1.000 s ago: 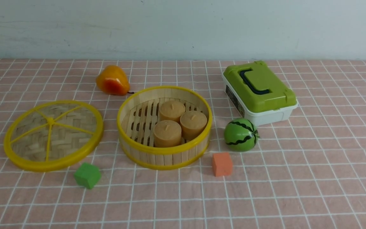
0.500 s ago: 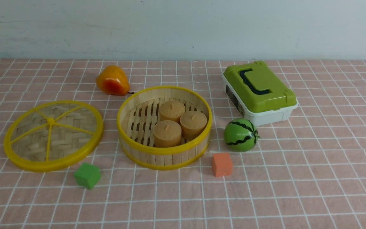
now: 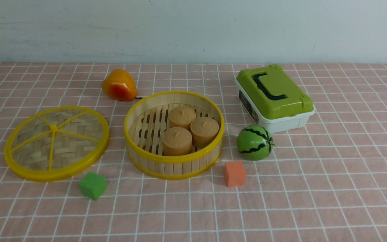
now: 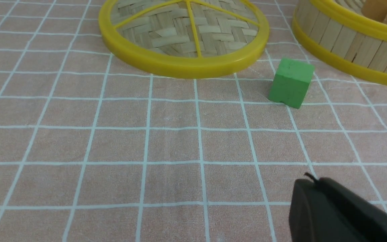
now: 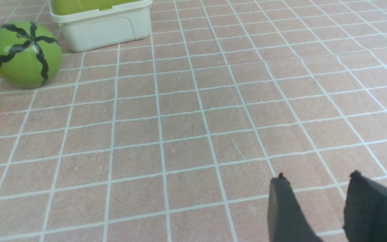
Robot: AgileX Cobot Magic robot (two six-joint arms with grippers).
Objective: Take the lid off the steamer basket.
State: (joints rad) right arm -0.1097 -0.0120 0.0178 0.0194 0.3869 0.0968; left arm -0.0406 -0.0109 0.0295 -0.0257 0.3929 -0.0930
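So the lid (image 3: 56,143) sat flat toward the table's left edge, clear of the open steamer basket (image 3: 174,134) beside it, job basically done, left gripper (image 4: 314,188) clenched on nothing, right gripper (image 5: 317,188) parted and empty.

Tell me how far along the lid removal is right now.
It looks finished. The lid lies flat on the cloth to the left of the steamer basket, which is open with three buns showing. Nothing is in hand: the left gripper is shut and empty, the right gripper open over bare cloth. Nothing visible remains.
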